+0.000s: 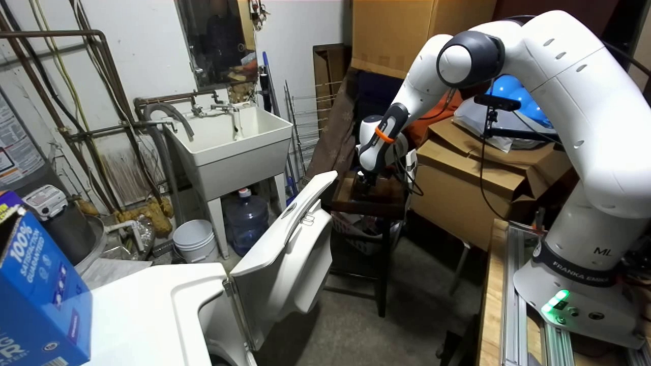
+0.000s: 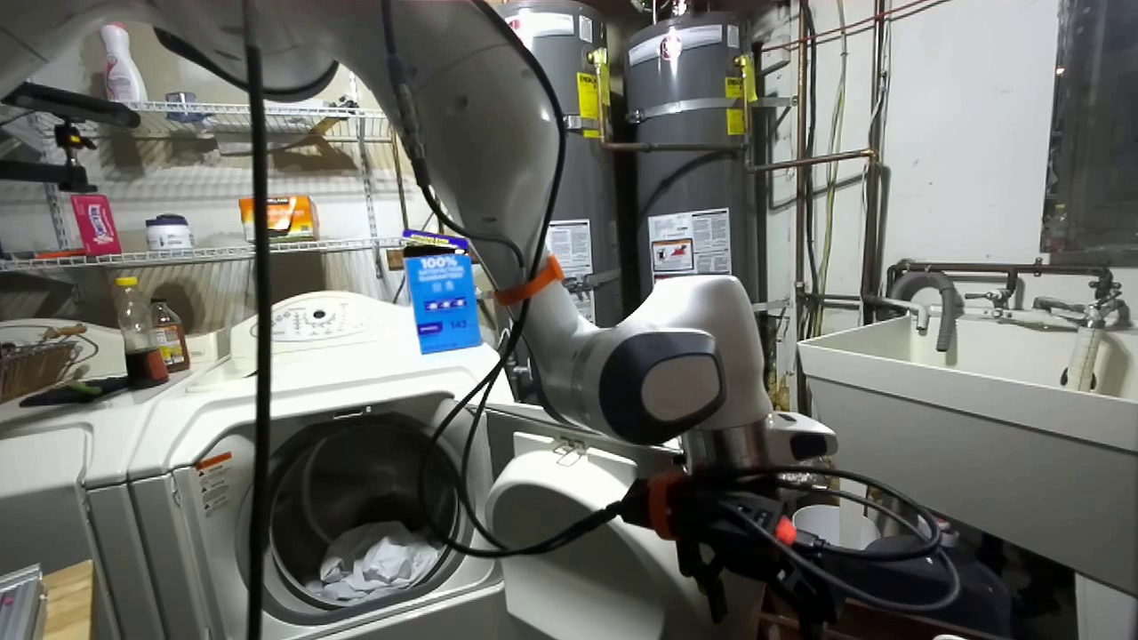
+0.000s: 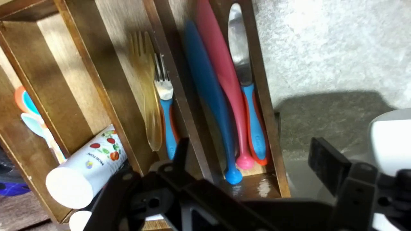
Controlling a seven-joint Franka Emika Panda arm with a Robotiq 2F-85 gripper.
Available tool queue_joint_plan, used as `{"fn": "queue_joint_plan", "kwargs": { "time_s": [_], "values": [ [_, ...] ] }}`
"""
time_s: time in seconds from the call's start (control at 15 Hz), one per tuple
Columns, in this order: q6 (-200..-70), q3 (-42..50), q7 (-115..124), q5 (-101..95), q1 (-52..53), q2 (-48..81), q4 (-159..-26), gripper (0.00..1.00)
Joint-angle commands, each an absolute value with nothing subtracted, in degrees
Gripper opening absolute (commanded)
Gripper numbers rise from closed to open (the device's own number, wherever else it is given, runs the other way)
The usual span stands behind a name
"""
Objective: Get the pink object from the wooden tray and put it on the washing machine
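Note:
The pink object (image 3: 228, 78) is a long utensil with a ball-shaped end, lying in the right compartment of the wooden tray (image 3: 271, 141) in the wrist view. It lies between a blue utensil (image 3: 210, 86) and a blue-and-red handled knife (image 3: 253, 123). The tray also shows in an exterior view (image 1: 368, 207) on a dark stool. My gripper (image 3: 253, 157) is open and empty above the tray, its fingers either side of that compartment. It shows in both exterior views (image 1: 365, 187) (image 2: 765, 609). The washing machine (image 1: 137, 310) is white, its door open; it also shows in an exterior view (image 2: 373, 378).
A blue box (image 1: 43, 290) stands on the washing machine. Its open door (image 1: 285, 249) projects toward the stool. A white sink (image 1: 239, 152) and cardboard boxes (image 1: 468, 188) stand around. The tray also holds forks (image 3: 165, 93) and a white cylindrical container (image 3: 90, 163).

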State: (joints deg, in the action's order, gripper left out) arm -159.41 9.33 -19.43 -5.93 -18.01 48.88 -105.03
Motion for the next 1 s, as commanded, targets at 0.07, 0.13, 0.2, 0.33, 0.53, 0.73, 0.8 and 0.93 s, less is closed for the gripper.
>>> {"fn": "queue_joint_plan", "kwargs": {
  "time_s": [0.07,0.13,0.2,0.33,0.53,0.73,0.8,0.93],
  "values": [
    [-159.5,9.8,-16.6,-6.2,-19.4,51.4,-103.6,0.72],
    [-159.4,9.6,-16.6,-5.9,-20.2,51.9,-103.0,0.70],
    [-159.3,9.0,-17.2,-5.7,-21.4,52.4,-102.5,0.65],
    [-159.1,8.1,-17.9,-5.4,-23.1,53.1,-101.4,0.71],
    [-159.1,7.7,-18.0,-5.8,-23.4,54.0,-99.8,0.64],
    [-159.2,7.1,-17.9,-6.2,-22.5,54.5,-98.5,0.51],
    [-159.3,6.7,-18.0,-6.2,-22.4,54.6,-98.2,0.48],
    [-158.8,6.4,-18.0,-6.3,-21.9,55.1,-97.5,0.41]
  ]
}}
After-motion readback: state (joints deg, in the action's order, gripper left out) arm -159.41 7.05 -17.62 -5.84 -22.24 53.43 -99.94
